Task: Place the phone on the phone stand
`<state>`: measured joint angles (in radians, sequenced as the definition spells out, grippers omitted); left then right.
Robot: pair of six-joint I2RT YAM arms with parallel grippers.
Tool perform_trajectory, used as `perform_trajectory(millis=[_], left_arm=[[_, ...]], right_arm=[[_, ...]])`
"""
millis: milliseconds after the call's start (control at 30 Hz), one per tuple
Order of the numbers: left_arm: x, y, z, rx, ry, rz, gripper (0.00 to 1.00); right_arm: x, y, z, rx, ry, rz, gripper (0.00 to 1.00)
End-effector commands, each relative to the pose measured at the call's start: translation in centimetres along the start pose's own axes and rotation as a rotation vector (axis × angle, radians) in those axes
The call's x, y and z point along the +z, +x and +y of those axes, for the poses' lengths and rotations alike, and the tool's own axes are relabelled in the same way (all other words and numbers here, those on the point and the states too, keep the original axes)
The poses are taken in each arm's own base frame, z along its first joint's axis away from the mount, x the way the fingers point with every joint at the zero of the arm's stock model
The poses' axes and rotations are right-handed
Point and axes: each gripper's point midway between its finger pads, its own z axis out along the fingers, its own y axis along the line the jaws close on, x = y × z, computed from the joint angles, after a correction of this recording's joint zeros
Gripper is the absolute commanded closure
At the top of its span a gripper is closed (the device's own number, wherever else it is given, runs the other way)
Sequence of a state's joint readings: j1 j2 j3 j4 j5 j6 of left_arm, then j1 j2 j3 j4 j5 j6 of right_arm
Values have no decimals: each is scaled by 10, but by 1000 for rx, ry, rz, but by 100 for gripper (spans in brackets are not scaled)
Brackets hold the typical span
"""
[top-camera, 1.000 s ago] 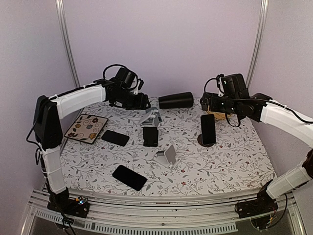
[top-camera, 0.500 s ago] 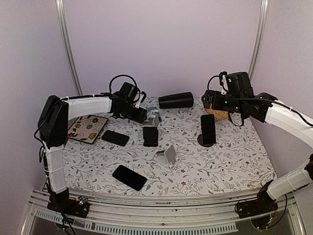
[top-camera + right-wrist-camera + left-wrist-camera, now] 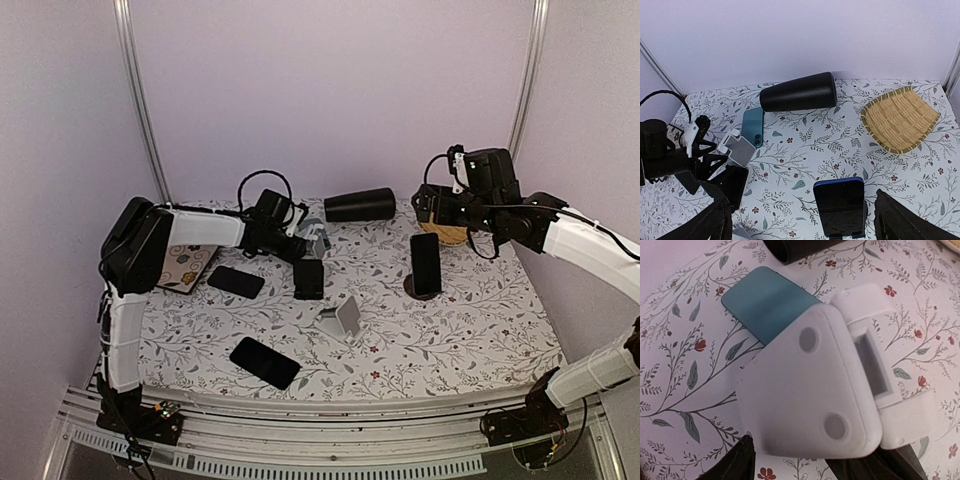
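Since the left arm [image 3: 200, 228] has dropped and swung right, I read left fingers [image 3: 737, 465] spread just short of the stand [image 3: 810, 390]. The phone [image 3: 765, 302] lies flat on the desk [image 3: 680, 365] behind it, ungripped. I read right fingers [image 3: 710, 220] spread, idle.

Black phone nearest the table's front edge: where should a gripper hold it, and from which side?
Probably across its two long edges, mid-length, coming straight down from above. The black phone lies flat and thin on the table, nothing beside it, so only its edges offer purchase.
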<state>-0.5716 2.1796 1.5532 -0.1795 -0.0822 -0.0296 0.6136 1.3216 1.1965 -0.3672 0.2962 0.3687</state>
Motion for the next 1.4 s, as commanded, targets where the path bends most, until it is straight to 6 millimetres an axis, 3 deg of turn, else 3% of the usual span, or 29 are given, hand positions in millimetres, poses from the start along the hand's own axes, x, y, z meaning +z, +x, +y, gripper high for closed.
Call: perform_trajectory(millis=[0,133,233,400,500,833,1100,1367], left_arm=[[10,-28,12,11,-55,-88,42],[14,-41,19,6,-97,-135,53],[15,-49,23,9,-122,-164,72],[10,-69,23,4,-121,-205,91],[3,-82,23,-4,-113,-227,100],[-48,-132,17,-111,31,-312,100],[-109,-161,-21,-247,320,-373,100],[-154,-163,-74,-358,676,-339,100]], right_arm=[[1,-13,7,-30,-39,-48,1],[7,-13,12,-59,-52,-52,1],[9,-14,15,-74,-66,-58,1],[13,-11,16,-97,-68,-50,1],[12,-23,23,-97,-84,-63,1],[16,-35,42,-14,-147,-34,1],[8,-35,68,68,-286,2,1],[-3,-25,88,86,-409,33,1]])
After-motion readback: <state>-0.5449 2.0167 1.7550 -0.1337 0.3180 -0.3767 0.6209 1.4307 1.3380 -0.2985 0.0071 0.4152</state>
